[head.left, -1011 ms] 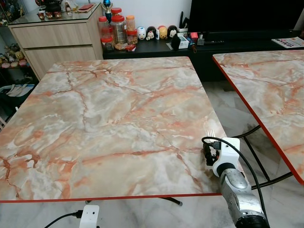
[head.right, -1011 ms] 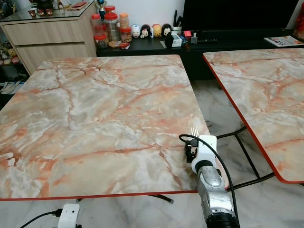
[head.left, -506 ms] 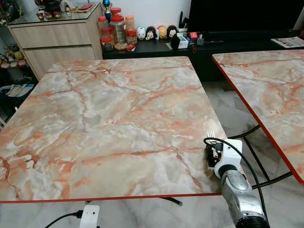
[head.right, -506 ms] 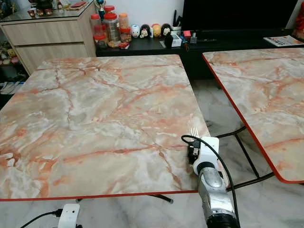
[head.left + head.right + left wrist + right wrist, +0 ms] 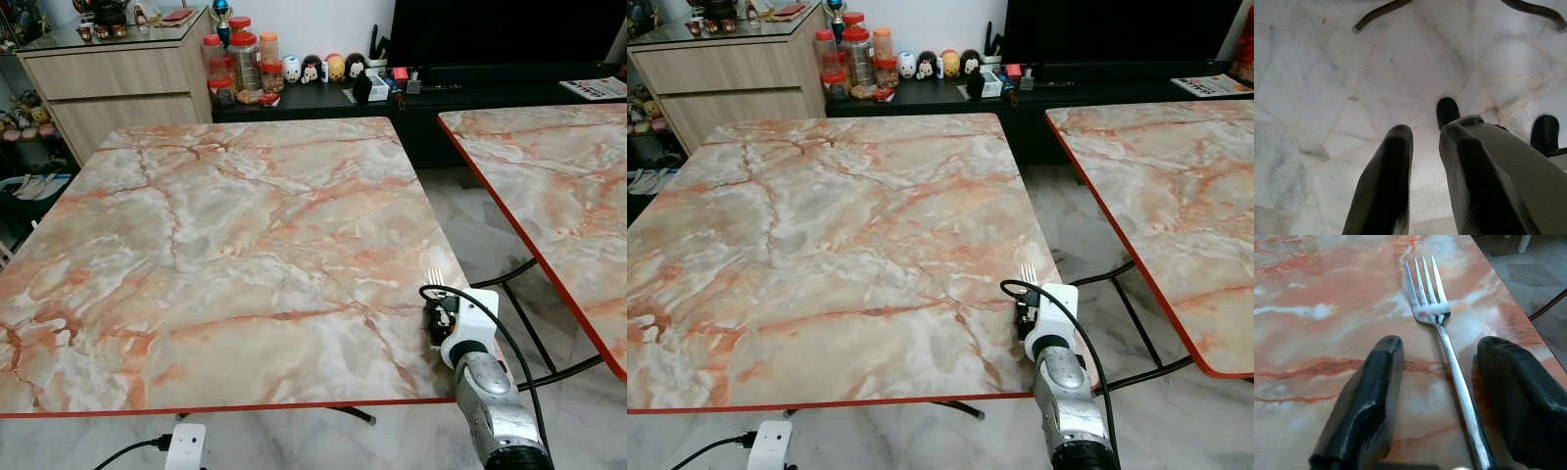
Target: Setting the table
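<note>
Left eye view, table: a square marble-pattern table (image 5: 225, 245) in pink, orange and grey with a thin red edge stands on a pale marbled floor (image 5: 460, 211).
Left eye view, second table: a like-patterned table (image 5: 558, 186) stands to the robot's right, apart from the first, on dark metal legs (image 5: 524, 323).
Left eye view, room: a wooden sideboard (image 5: 108, 83) stands beyond the far left corner; a low black cabinet (image 5: 323, 98) along the wall bears jars with red lids (image 5: 240, 59) and small figurines (image 5: 318, 67).
Left eye view, right arm: the silver forearm rises from below to the near right corner of the table; a black cable (image 5: 500, 333) loops over its white wrist.
Right eye view, fork: the tines of a fork (image 5: 1028, 271) show just past the wrist, on the tabletop near its right edge.
Right eye view, left arm: a white wrist housing with a cable shows at the bottom, below the table's front edge.
Left wrist view, left gripper: the left gripper (image 5: 1422, 142) hangs idle over the floor, its two black fingers narrowly apart and holding nothing; a curved dark table foot (image 5: 1381, 12) lies beyond.
Right wrist view, right gripper: the right gripper (image 5: 1444, 352) has its fingers spread wide, low over the tabletop.
Right wrist view, fork position: the fork lies flat between the fingers, nearer one of them, touching neither, tines pointing away from the wrist.
</note>
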`<state>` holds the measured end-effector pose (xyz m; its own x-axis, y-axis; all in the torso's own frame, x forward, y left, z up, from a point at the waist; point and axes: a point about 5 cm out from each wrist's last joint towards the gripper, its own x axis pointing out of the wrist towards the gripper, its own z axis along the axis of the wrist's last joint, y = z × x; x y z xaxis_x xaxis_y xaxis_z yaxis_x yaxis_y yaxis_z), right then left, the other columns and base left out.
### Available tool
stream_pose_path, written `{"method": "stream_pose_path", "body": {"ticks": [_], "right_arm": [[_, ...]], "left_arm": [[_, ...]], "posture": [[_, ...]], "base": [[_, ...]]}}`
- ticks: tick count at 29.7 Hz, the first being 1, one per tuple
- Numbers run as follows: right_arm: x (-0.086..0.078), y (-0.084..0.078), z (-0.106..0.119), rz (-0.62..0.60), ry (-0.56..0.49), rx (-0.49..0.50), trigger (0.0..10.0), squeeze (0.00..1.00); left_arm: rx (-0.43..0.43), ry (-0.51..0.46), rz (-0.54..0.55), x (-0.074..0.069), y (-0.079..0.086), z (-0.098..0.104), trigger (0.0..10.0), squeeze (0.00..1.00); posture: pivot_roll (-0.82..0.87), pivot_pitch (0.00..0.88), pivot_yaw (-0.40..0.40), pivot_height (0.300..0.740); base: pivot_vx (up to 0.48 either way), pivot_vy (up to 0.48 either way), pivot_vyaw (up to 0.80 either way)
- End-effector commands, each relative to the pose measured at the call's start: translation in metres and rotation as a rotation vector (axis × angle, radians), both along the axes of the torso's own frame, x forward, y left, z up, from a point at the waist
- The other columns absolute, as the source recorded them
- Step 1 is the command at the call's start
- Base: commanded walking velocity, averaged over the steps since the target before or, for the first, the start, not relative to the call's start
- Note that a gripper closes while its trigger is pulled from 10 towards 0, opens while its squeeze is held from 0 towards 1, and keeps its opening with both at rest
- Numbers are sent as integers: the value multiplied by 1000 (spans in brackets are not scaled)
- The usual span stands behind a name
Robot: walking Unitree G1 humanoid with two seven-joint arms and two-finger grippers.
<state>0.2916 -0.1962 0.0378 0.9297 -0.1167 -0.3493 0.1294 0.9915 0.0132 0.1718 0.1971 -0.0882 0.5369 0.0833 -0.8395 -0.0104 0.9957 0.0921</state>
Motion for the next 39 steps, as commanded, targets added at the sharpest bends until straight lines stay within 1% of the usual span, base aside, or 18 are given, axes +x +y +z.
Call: {"method": "stream_pose_path", "body": {"ticks": [1,32,37,39], "right_arm": [[-3,1,-9,-10,47,16,0,0],[2,6,-7,-2,29,24,0,0],[4,9,-4,11,9,32,0,0],[8,10,5,11,-54,42,0,0]], "left_arm": [[-4,11,1,-2,1,-1,10000,0],[-17,31,-21,-4,-1,-2,10000,0],[-15,28,-21,-4,-1,-2,10000,0],[-13,24,-20,-3,-1,-2,10000,0]], "posture": [[-43,0,28,740],[-41,0,33,740],[-40,0,32,740],[-39,0,31,740]], "base": [[0,0,0],[0,0,0],[0,0,0],[0,0,0]]}}
